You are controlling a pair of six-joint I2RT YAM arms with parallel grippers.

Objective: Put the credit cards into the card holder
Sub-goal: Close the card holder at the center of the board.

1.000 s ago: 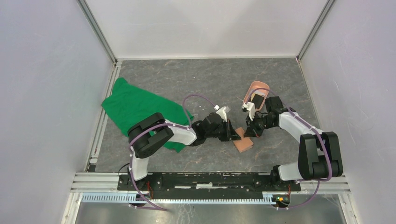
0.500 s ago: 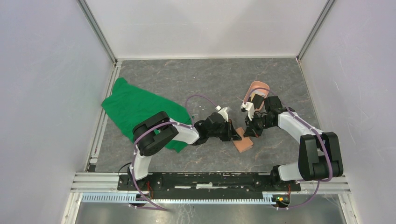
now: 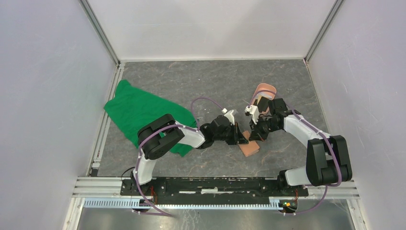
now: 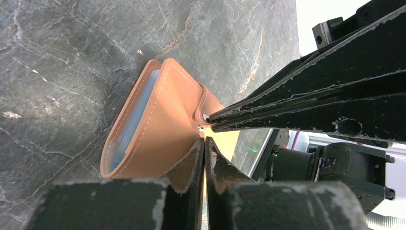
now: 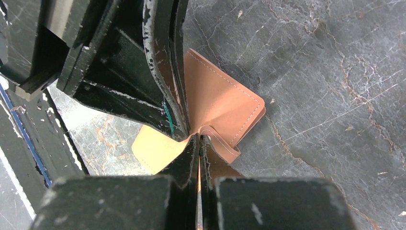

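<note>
Two things flank the card holder (image 3: 250,149): green cloth (image 3: 139,112), pink tray (image 3: 265,89).

From above, the left gripper (image 3: 243,139) and right gripper (image 3: 252,136) cover most of the wallet (image 3: 250,149). We cannot make out what lies in the pink tray (image 3: 265,89), partly behind the right arm (image 3: 299,127). The left arm (image 3: 184,136) hides the near edge of the green cloth (image 3: 139,111).

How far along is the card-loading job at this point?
Done: nothing loaded; the card holder shows no card in its blue-grey pocket. In hand: the left tool and the right tool each pinch a flap of it, spreading it open. Left: all cards go in; none is in view.
</note>
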